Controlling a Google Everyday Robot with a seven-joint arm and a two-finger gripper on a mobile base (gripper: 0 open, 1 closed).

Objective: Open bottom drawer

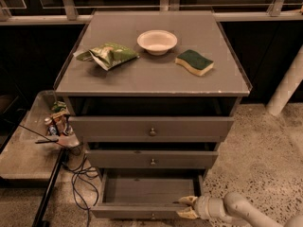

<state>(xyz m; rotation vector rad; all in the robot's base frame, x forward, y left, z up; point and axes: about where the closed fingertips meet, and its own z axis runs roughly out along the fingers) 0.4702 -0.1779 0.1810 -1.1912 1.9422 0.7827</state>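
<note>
The bottom drawer [142, 211] of the grey cabinet stands pulled out, its empty inside showing and its narrow front panel at the lower edge of the camera view. Its small round knob [152, 216] is just visible at the bottom. My gripper [185, 207] comes in from the lower right on a white arm. Its pale fingertips sit at the right end of the drawer's front panel, one above its top edge and one below.
The mid drawer [151, 159] and top drawer [151, 126] are partly open above it. On the cabinet top lie a green chip bag [108, 55], a white bowl [157, 41] and a green-yellow sponge [194, 62]. Cables [78, 176] and a low side table [28, 145] are at the left.
</note>
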